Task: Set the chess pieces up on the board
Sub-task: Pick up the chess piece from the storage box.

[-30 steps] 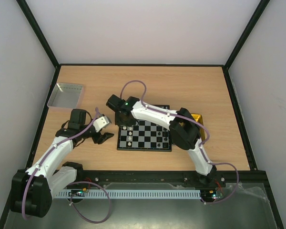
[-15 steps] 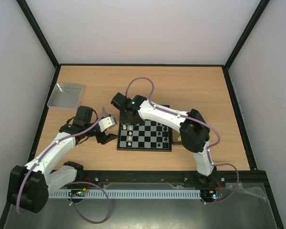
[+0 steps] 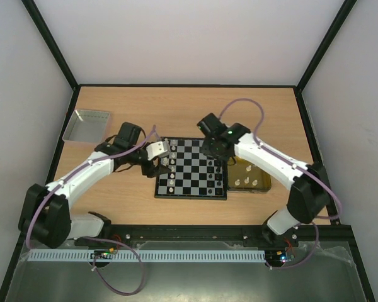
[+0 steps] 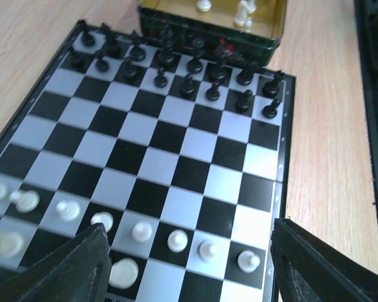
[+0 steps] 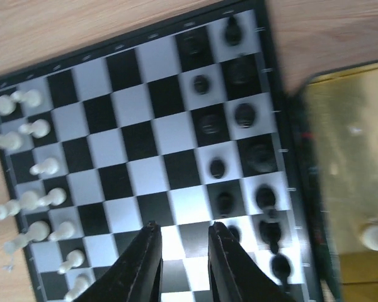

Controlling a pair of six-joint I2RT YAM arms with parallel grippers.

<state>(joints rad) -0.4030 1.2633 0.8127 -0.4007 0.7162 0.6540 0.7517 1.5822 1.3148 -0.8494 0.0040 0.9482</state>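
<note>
The checkered board [image 3: 192, 173] lies mid-table. White pieces [image 3: 171, 177] stand along its left side and black pieces [image 3: 219, 176] along its right side. My left gripper [image 3: 166, 160] hovers over the board's left edge, wide open and empty. In its wrist view [image 4: 189, 264] the white pieces [image 4: 176, 239] are near and the black rows [image 4: 189, 82] far. My right gripper [image 3: 217, 153] is above the board's far right part. In its wrist view [image 5: 184, 228] the jaws stand a little apart with nothing between, over the board [image 5: 145, 138] beside black pieces [image 5: 246, 116].
A shiny yellow tray [image 3: 259, 189] with a few white pieces sits against the board's right edge; it also shows in the left wrist view [image 4: 264, 38] and the right wrist view [image 5: 346, 157]. A grey metal tray [image 3: 87, 124] stands at the far left.
My right arm swung from the board's left side to its far right, uncovering the yellow tray. My left gripper moved right and away, to the board's left edge.
</note>
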